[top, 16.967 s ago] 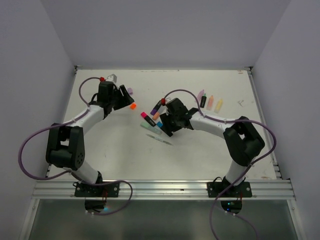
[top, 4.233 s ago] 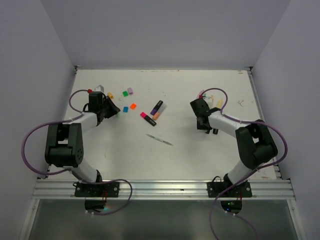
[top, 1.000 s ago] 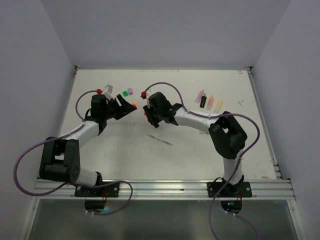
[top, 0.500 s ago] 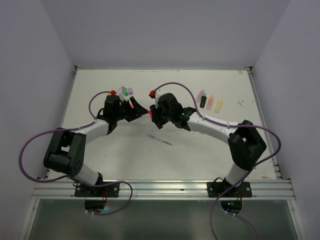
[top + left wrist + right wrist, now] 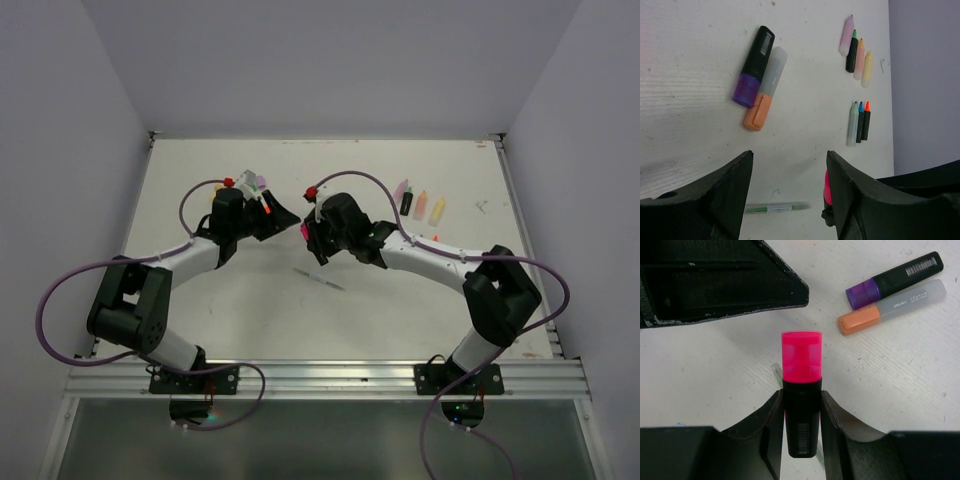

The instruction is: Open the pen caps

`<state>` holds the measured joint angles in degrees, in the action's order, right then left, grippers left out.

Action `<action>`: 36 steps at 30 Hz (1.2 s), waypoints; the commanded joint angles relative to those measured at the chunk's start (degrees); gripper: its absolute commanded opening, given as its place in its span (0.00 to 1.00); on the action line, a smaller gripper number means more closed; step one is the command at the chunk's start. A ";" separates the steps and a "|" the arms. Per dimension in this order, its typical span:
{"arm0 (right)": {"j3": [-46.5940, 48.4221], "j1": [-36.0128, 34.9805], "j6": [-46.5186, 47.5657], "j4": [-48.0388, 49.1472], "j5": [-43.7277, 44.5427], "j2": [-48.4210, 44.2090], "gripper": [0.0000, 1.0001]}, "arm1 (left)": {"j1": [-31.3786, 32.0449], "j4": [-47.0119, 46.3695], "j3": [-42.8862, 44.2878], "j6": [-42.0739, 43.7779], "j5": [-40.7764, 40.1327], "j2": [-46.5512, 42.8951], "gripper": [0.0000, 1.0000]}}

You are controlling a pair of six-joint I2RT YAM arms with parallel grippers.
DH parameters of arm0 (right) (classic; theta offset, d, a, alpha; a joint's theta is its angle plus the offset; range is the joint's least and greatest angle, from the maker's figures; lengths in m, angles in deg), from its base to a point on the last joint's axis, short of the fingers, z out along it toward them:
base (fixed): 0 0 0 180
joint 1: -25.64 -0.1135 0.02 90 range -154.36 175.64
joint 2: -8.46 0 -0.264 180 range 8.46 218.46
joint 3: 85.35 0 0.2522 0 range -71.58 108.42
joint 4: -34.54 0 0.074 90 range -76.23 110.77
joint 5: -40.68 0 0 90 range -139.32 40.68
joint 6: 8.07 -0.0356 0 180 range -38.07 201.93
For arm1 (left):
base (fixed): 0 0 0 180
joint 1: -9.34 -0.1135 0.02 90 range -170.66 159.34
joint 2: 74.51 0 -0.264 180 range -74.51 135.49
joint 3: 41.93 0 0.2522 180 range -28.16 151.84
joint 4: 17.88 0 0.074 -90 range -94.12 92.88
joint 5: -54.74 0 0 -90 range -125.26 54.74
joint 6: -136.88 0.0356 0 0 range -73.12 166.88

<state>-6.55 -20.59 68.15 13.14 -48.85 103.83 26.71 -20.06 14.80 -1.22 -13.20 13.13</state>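
Pink cap [image 5: 801,355]: we see it on the black barrel [image 5: 801,429], jutting beyond the fingers.
Right gripper [image 5: 801,401]: clamped on the black barrel.
Left gripper [image 5: 789,162]: jaws apart, just beside that cap.

Both arms reach in over the counter [image 5: 250,310], and the left tool [image 5: 283,217] and right tool [image 5: 308,238] nearly meet, with a pink pen [image 5: 303,231] at the right one's tip. A thin stick [image 5: 320,280] lies just nearer, a purple cap [image 5: 261,183] sits by the left wrist, and four pens [image 5: 422,205] lie in a row far right.
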 commanded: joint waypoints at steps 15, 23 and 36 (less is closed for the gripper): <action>1.94 -0.26 -4.15 4.83 -2.67 -0.54 0.00 | 1.88 -9.19 -1.04 -5.52 4.57 -2.03 0.63; 2.73 -0.34 -5.38 5.70 -2.67 -0.01 0.00 | 3.29 -9.19 -1.12 -5.25 4.04 -1.59 0.61; 3.17 -0.26 -7.14 7.37 -0.74 0.17 0.00 | 4.34 -9.72 -1.30 -4.90 3.95 -0.62 0.39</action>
<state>-6.02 -20.64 62.31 17.44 -50.38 103.77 30.46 -27.19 14.10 -6.14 -9.90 12.93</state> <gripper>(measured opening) 0.339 0.389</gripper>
